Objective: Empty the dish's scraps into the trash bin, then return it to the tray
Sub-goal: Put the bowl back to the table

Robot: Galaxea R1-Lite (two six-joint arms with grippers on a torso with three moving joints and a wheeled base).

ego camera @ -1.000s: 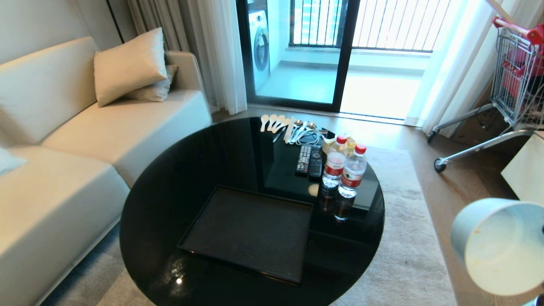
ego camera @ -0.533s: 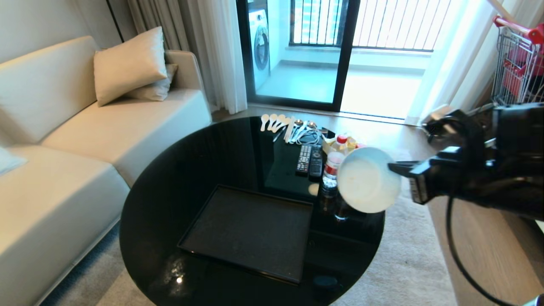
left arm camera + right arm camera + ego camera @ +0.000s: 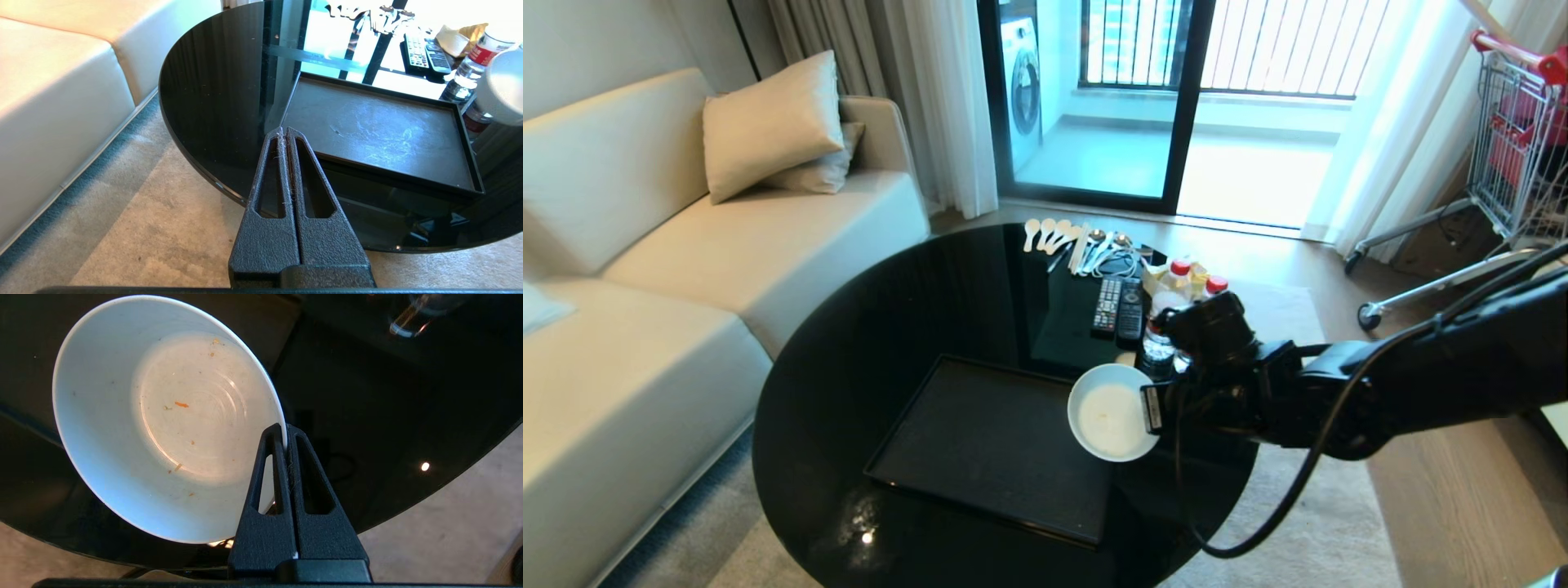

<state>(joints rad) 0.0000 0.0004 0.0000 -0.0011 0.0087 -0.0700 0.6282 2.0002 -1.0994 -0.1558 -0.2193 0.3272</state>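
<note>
The right gripper (image 3: 285,435) is clamped on the rim of the white bowl (image 3: 1109,412), held above the black tray's (image 3: 980,441) right edge. The left gripper (image 3: 284,131) hangs pressed together beside the round glass table (image 3: 866,343). The red labels on the two water bottles (image 3: 1164,322) are too small to read.

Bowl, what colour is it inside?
White, with tiny orange specks; the bowl shows best in the right wrist view.

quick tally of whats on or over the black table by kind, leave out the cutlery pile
bowl, held by the right gripper: 1
tray: 1
remote controls: 2
water bottles: 2
crumpled wrapper: 1
total: 7
</note>
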